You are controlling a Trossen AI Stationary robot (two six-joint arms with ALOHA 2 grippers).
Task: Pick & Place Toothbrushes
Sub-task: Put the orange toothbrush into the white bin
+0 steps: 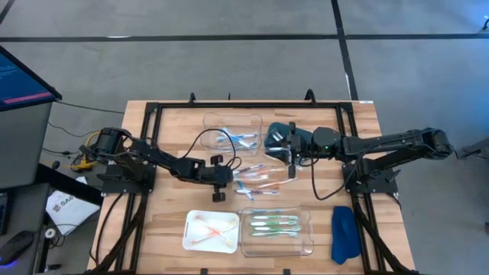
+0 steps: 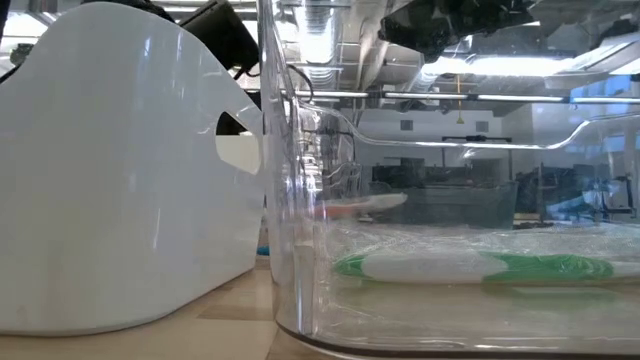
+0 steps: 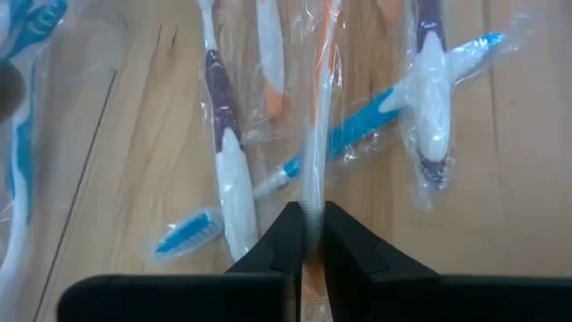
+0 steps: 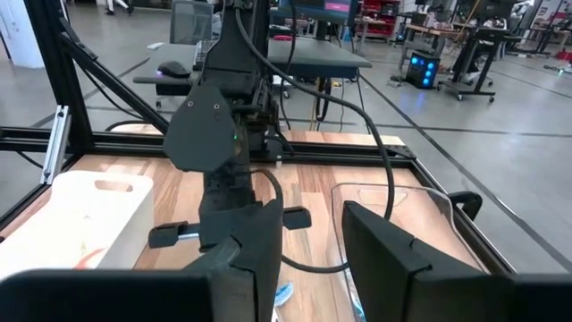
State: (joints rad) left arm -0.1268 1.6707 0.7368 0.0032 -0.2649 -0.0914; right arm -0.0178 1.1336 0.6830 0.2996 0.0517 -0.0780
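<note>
Pinching a wrapped orange toothbrush [image 3: 317,134], with the left gripper [image 3: 308,234] low over the loose pile in the middle of the worktop [image 1: 168,130]. Fingers [image 3: 277,246] drawn almost together, clamped on the handle through its clear wrapper. Long axis running straight ahead from the wrist, in line with the fingers, so gripped across the thin width and not end-on. Probably calls for a straight lift first, since the wrapper overlaps its neighbours.

Just beside it, a white and purple toothbrush [image 3: 228,170] nearly parallel, and a blue toothbrush [image 3: 357,125] lying crosswise under or against the held one; cannot tell which. Risk of dragging either along by the wrappers.

Next out, towards the front edge, a white tray [image 1: 191,218] holding orange ones, the likely goal by colour, close to the left arm. Beside that, a clear tray [image 1: 306,214] with green ones. On the far side of the pile, another clear tray [image 1: 210,121] with blue ones.

Farther off, across the pile, the right gripper [image 4: 313,233] waiting above the worktop, fingers apart with nothing between them, facing the left arm. Farthest, at the right front corner, a blue cloth [image 1: 344,233].
</note>
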